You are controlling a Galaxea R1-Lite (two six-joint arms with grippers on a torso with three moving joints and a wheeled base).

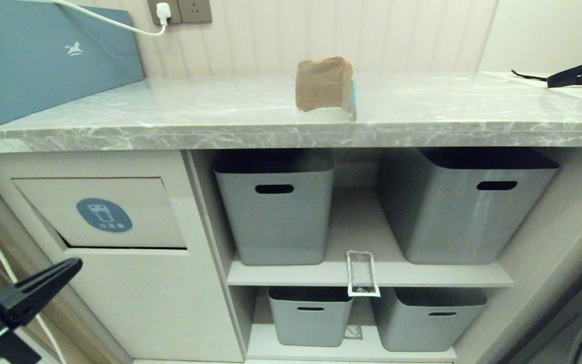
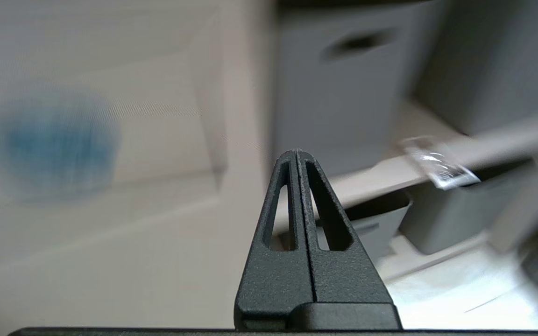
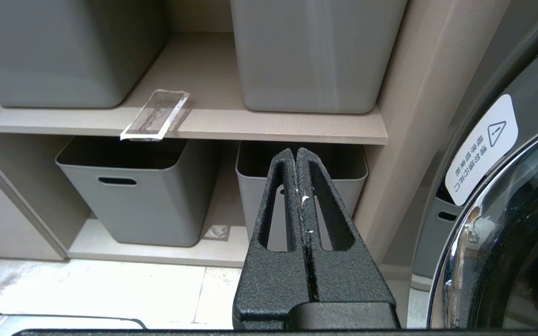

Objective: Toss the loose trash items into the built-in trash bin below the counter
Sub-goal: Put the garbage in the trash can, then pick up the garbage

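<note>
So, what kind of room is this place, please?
Probably a home laundry or utility room: a marble-look counter over a built-in trash bin, grey storage tubs on shelves, and a washing machine door beside them.

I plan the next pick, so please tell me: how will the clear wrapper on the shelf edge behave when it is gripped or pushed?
The clear wrapper looks thin and flat, so probably very light and floppy. Its end hangs over the shelf edge, so a push may well tip it off. The glossy film may be slippery.
</note>
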